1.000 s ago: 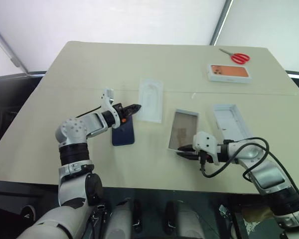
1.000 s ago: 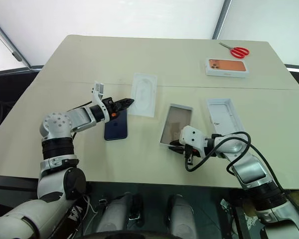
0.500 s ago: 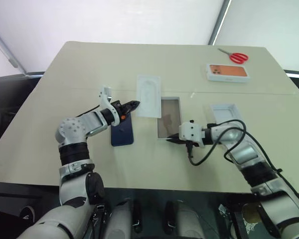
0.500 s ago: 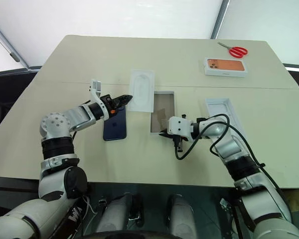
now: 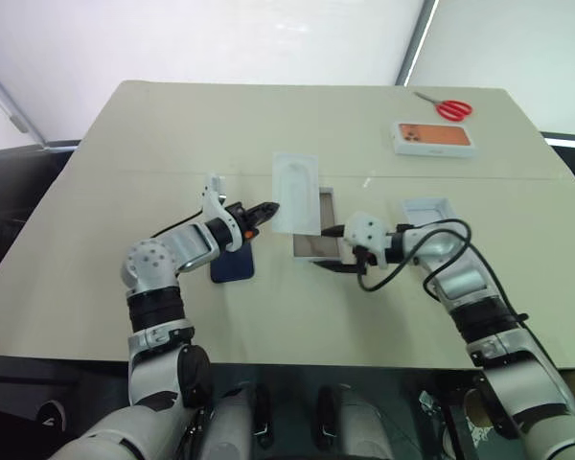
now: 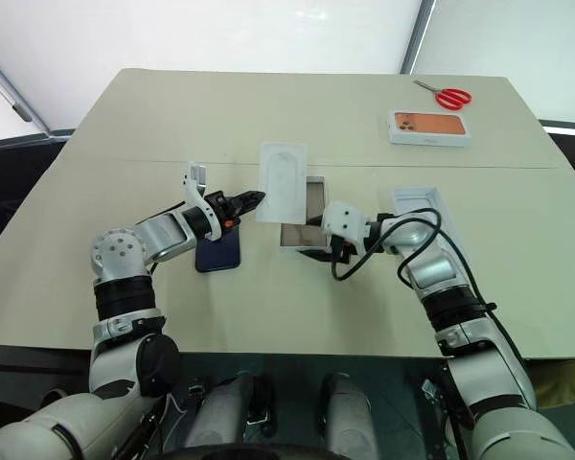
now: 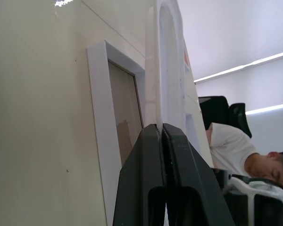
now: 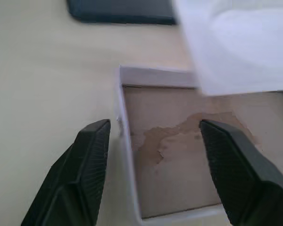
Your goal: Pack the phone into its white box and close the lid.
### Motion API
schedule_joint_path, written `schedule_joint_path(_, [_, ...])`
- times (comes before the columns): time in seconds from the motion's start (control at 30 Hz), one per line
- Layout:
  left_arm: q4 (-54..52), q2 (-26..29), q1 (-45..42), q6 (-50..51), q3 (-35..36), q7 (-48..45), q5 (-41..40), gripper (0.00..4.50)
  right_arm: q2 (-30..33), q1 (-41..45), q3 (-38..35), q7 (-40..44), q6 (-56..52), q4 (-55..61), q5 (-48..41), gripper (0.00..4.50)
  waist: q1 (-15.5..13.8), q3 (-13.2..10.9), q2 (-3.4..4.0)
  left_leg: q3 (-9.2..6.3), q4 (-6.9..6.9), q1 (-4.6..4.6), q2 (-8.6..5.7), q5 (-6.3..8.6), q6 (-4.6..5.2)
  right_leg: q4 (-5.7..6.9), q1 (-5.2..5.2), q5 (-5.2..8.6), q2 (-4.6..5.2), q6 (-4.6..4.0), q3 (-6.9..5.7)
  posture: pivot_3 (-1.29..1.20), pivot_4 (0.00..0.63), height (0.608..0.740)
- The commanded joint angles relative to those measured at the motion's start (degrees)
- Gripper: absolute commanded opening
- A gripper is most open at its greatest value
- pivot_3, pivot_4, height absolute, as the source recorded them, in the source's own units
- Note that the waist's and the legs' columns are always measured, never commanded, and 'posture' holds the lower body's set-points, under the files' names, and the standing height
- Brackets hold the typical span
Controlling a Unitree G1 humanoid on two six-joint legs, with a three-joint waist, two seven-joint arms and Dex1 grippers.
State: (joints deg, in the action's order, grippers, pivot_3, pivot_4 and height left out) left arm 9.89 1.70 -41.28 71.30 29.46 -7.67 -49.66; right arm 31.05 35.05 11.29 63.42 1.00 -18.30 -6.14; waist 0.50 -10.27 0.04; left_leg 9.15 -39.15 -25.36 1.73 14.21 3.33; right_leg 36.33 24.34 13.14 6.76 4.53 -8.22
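Beige table (image 5: 172, 144) carries the phone (image 5: 234, 262) flat, left of the white box (image 5: 314, 236). Left gripper (image 5: 265, 208) pinches a thin white insert (image 5: 296, 182) over the box; right gripper (image 8: 153, 136) gapes at the box's near end. Just right lies the lid (image 5: 431, 207).

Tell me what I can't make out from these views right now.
- the phone: its far end is hidden behind the left gripper in the eye views.
- the white box: part of its floor is covered by the white insert.
- the lid: partly behind the right arm.
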Motion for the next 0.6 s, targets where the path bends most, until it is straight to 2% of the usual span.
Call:
schedule_joint_path(0.03, [-2.90, -1.14, 0.26, 0.70, -0.08, 2.27, -2.19, 0.00, 4.55, -1.78, -4.25, 1.19, -3.55, 5.35, -2.79, 3.27, -0.17, 0.00, 0.00, -0.01, 0.00, 0.00, 0.00, 0.00, 0.00, 0.00, 0.00, 0.00, 0.00, 0.00, 0.00, 0.00, 0.150, 0.738])
schedule_joint_path(0.27, [-2.48, -5.02, 0.84, 2.00, 1.07, 8.31, -3.46, 0.00, 10.09, -4.18, -9.77, -1.33, -4.30, 4.78, -3.24, 3.27, 0.10, 0.00, -0.01, -0.01, 0.01, 0.00, 0.00, 0.01, 0.00, -0.01, 0.00, 0.00, 0.01, 0.00, 0.01, 0.00, 0.150, 0.738])
schedule_joint_path(0.6, [-2.12, -5.39, 0.55, 3.39, -0.86, 9.44, -3.62, 0.00, 8.97, -4.82, -9.76, -3.00, -4.33, 6.00, -2.71, 3.27, -0.07, 0.00, -0.01, 0.00, 0.00, 0.00, 0.00, 0.01, 0.00, -0.01, 0.00, 0.00, -0.01, 0.00, -0.02, 0.00, 0.150, 0.738])
